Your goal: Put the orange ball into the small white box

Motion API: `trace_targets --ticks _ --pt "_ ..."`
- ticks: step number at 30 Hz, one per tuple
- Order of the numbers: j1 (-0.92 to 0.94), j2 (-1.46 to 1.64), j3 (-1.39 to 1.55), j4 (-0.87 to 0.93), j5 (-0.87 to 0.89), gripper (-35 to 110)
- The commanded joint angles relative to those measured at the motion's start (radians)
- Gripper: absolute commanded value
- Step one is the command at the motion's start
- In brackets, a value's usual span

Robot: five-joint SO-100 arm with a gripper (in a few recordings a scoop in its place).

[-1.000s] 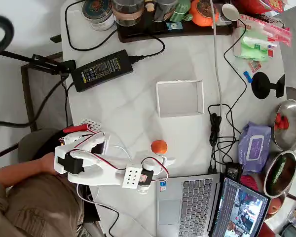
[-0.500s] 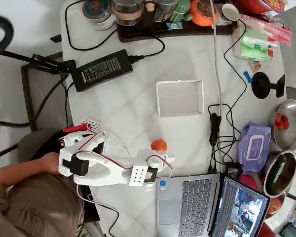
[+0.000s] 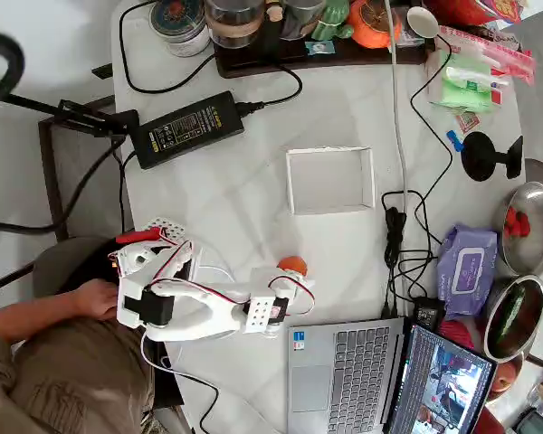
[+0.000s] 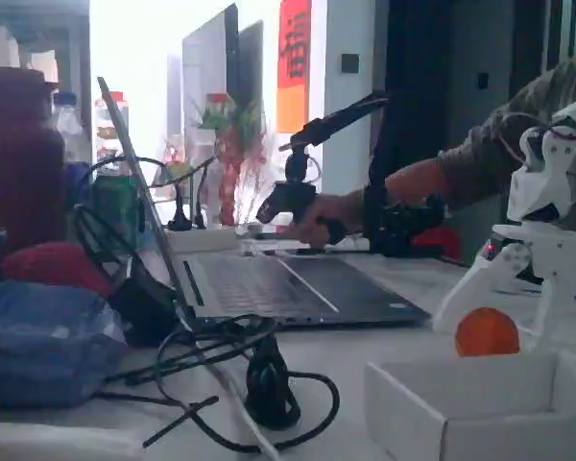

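Orange ball (image 3: 292, 265) sat on the white table (image 3: 244, 208), just above the laptop (image 3: 344, 375) edge in the overhead view, well below the small white box (image 3: 330, 180). In the fixed view the ball (image 4: 487, 332) showed behind the box's near wall (image 4: 461, 408), resting on the tabletop with a white finger (image 4: 475, 283) slanting down on its left and another white part (image 4: 555, 288) on its right. Gripper (image 3: 294, 278) was right at the ball in the overhead view, white fingers reaching around its lower side; jaws were spread, one either side of the ball, but whether they actually pressed on it I couldn't tell. Ball was on the table, not lifted. Box was empty, open side up, square to the table, well apart from the ball. The white arm (image 3: 199, 312) ran from its base at lower left toward the ball, red and black wires along it. Black power adapter (image 3: 188, 129) lay up-left of the box, cable looping off. Tangle of black cables (image 3: 403, 240) sat right of the box, next to a purple wipes pack (image 3: 466, 269). A person's forearm (image 3: 36, 316) lay at the lower left edge.
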Motion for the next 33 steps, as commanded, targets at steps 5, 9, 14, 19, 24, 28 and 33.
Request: trace_targets --ticks 5,9,14,19,24,28,33 --pt "0.011 0.005 0.005 0.002 -0.005 42" --pt "0.009 0.003 0.002 0.002 -0.002 42" --pt "-0.038 0.003 -0.002 0.002 0.009 42" --pt "-0.040 0.003 -0.005 0.002 0.009 42" --pt "-0.040 0.003 -0.002 0.002 0.011 40" --pt "-0.040 0.003 -0.002 0.002 0.009 30" --pt "-0.037 0.003 -0.002 0.002 0.005 22"
